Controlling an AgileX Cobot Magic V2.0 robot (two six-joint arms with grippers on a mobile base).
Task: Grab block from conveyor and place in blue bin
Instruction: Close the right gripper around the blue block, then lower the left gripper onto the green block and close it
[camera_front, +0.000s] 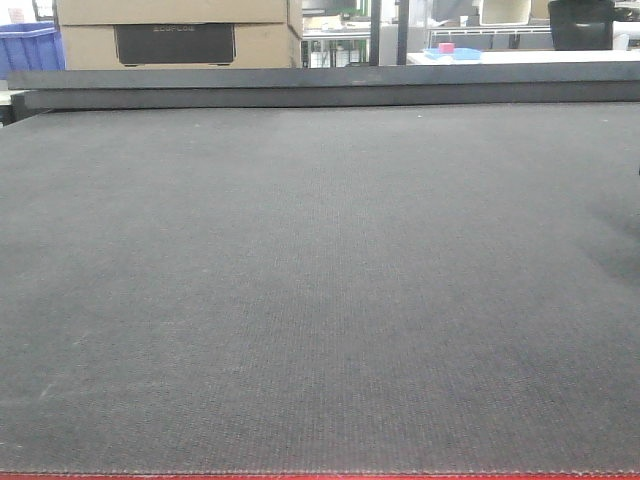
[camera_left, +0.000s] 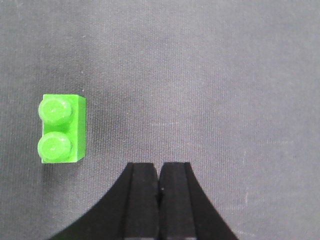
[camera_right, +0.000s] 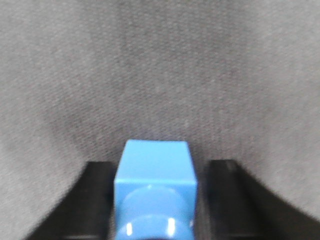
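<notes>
The conveyor belt (camera_front: 320, 280) fills the front view, with its red frame (camera_front: 320, 476) along the near edge; neither gripper nor any block shows there. In the left wrist view a green two-stud block (camera_left: 62, 129) lies on the belt (camera_left: 215, 80), ahead and to the left of my left gripper (camera_left: 159, 167), which is shut and empty. In the blurred right wrist view a blue block (camera_right: 154, 172) stands stud-up between the jaws of my right gripper (camera_right: 160, 165). The left finger is against it and a small gap shows at the right finger (camera_right: 222, 175). A blue bin (camera_front: 30, 45) stands beyond the belt's far left.
A cardboard box (camera_front: 175, 35) stands behind the belt's far edge beside the bin. A white table at the far right carries a small blue tray with a pink item (camera_front: 452, 50).
</notes>
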